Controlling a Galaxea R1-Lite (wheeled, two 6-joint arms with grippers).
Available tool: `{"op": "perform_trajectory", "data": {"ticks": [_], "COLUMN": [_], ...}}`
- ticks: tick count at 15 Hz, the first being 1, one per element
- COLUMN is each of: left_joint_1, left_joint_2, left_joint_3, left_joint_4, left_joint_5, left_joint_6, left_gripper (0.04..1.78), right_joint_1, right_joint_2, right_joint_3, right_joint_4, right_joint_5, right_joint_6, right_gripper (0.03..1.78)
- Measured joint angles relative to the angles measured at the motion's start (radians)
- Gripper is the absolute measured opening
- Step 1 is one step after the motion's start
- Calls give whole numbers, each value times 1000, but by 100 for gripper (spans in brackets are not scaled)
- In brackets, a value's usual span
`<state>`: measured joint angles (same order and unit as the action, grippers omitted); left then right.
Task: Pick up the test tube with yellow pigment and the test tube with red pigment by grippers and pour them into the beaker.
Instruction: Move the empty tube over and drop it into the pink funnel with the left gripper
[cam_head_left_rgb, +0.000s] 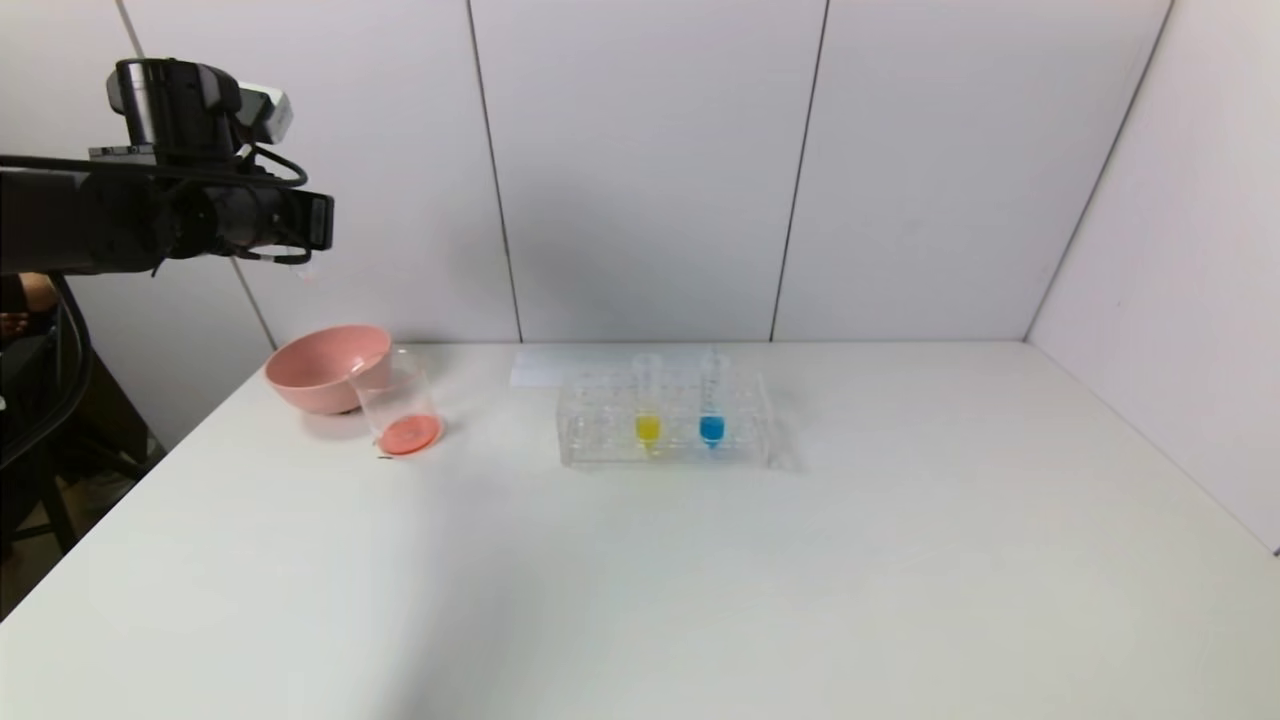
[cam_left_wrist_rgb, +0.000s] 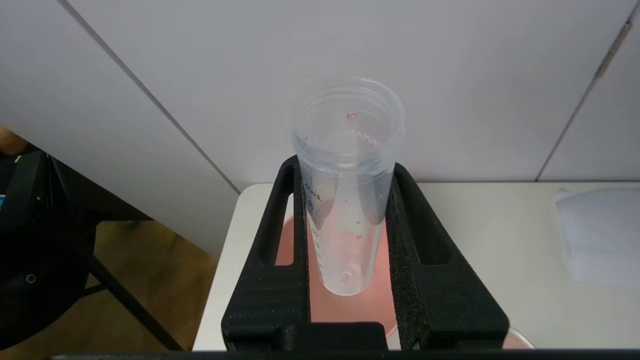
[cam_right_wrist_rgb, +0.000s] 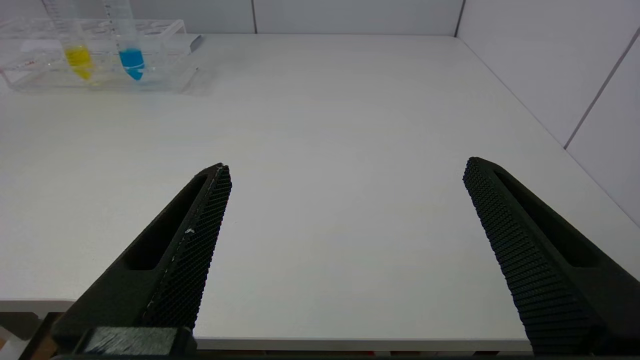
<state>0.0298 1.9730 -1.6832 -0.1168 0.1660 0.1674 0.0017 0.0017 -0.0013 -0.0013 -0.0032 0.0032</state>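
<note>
The left claw (cam_left_wrist_rgb: 345, 235) is clamped on the test tube with red pigment (cam_left_wrist_rgb: 347, 190), one black finger pressed to each side of the clear wall. The tube is drained, with only a few droplets clinging inside, and its open mouth points upward. In the head view this claw (cam_head_left_rgb: 300, 235) hangs high at about ten o'clock, above and slightly behind the pink bowl (cam_head_left_rgb: 325, 367), well clear of the surface (cam_head_left_rgb: 640, 580).

The beaker (cam_head_left_rgb: 400, 405) stands on the surface just at the bowl's four o'clock side, touching or nearly touching it, with red-orange liquid pooled in its bottom. It lies below the left claw and a little toward the centre.

The test tube with yellow pigment (cam_head_left_rgb: 647, 405) stands upright in the clear rack (cam_head_left_rgb: 665, 425), near twelve o'clock on the surface, beside the tube with blue liquid (cam_head_left_rgb: 711, 405). A white sheet (cam_head_left_rgb: 545, 368) lies behind the rack.

The right claw (cam_right_wrist_rgb: 345, 240) has its fingers wide apart, holding nothing, low over the near edge of the surface at about five o'clock; the rack sits well off toward its eleven o'clock. Between the right claw and the rack the surface is open white room. The wall panels close the far edge and the right side; the left edge drops off beside the bowl.
</note>
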Motion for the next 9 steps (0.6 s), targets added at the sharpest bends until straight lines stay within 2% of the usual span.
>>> {"op": "perform_trajectory", "data": {"ticks": [2, 9], "left_joint_1": [16, 62], "left_joint_2": [11, 55], "left_joint_3": [29, 63], "left_joint_4": [-60, -108], "left_joint_5": [5, 5], "left_joint_6": [-8, -69], "left_gripper": [47, 47], "right_joint_1": [0, 0], "right_joint_2": [0, 0], "right_joint_3": [0, 0], "right_joint_4": [0, 0], "right_joint_5": [0, 0], "right_joint_6": [0, 0], "right_gripper": [170, 170]}}
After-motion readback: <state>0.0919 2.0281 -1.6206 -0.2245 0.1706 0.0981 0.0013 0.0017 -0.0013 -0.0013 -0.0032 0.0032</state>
